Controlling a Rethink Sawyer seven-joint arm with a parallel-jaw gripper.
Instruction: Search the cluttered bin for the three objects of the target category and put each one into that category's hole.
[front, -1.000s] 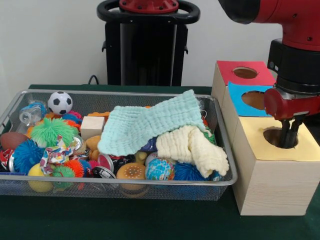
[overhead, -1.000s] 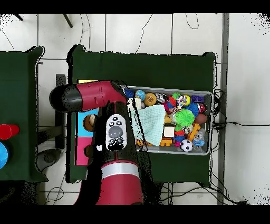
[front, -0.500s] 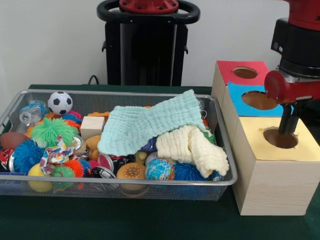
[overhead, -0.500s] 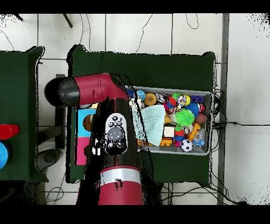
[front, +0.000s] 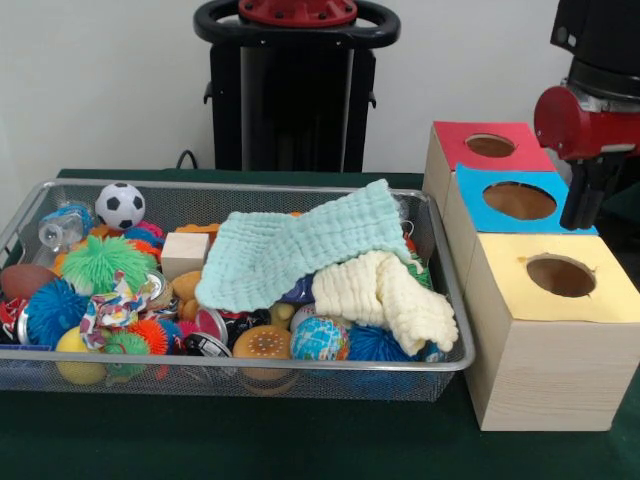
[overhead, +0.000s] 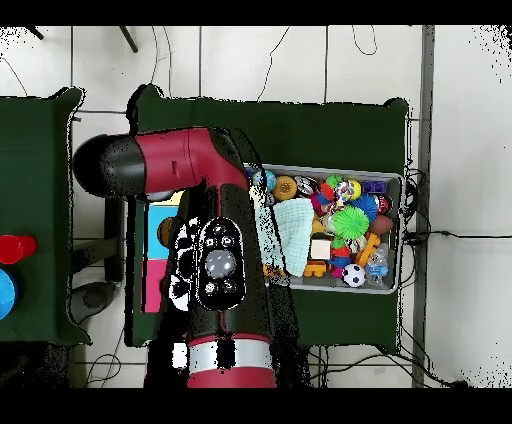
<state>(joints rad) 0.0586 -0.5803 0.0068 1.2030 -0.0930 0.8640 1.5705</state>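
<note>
The wire-mesh bin (front: 250, 362) lies on the green table, full of toys; it also shows in the overhead view (overhead: 396, 182). One polka-dot cloth bundle (front: 112, 305) lies near the bin's front left, among spiky balls. I see no other such bundle; cloths cover the bin's middle. My gripper (front: 577, 222) hangs empty above the far edge of the yellow-topped box, over the blue box's right side. The yellow box's hole (front: 560, 275) looks dark. In the overhead view my arm (overhead: 215, 260) hides the gripper.
A mint waffle cloth (front: 300, 245) and a cream cloth (front: 385, 295) drape over the bin's middle and right. A blue-topped box (front: 520, 200) and a red-topped box (front: 490, 145) stand behind the yellow one. A soccer ball (front: 120, 204), a green spiky ball (front: 100, 260) and a wooden block (front: 184, 252) lie in the bin.
My gripper has risen out of the yellow box's hole and now hangs well above it. Nothing in the bin has moved.
</note>
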